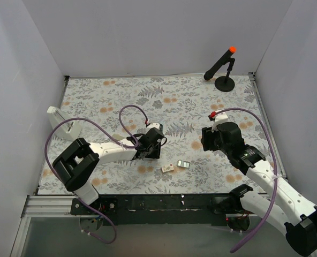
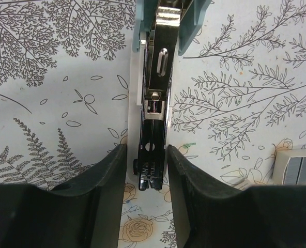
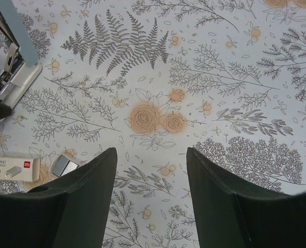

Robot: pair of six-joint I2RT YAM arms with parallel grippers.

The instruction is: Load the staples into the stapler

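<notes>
Plainly, the left pincer is clamped on the stapler. In its wrist view both fingers press the sides of the white base. The blue lid stands raised at 12 o'clock, so the channel lies bare, and no row of staples shows in it. Further out, in the top view, the staples sit in their small tray on the tabletop, at about 4 o'clock from that pincer, near it but apart. The beige box lies just beside the tray at its 8 o'clock. The right pincer hovers over the patterned surface with its jaws apart and nothing between them. In its wrist view the tray shows at 8 o'clock and the stapler at 10 o'clock. I judge the step in hand to be fetching the staples: the stapler is open and steadied, with nothing loaded yet. The next move calls for the left arm to let go of the stapler and move toward the tray. It should pinch a row gently by its long sides, since the thin strip may snap or slip, and then line it up with the rail.
</notes>
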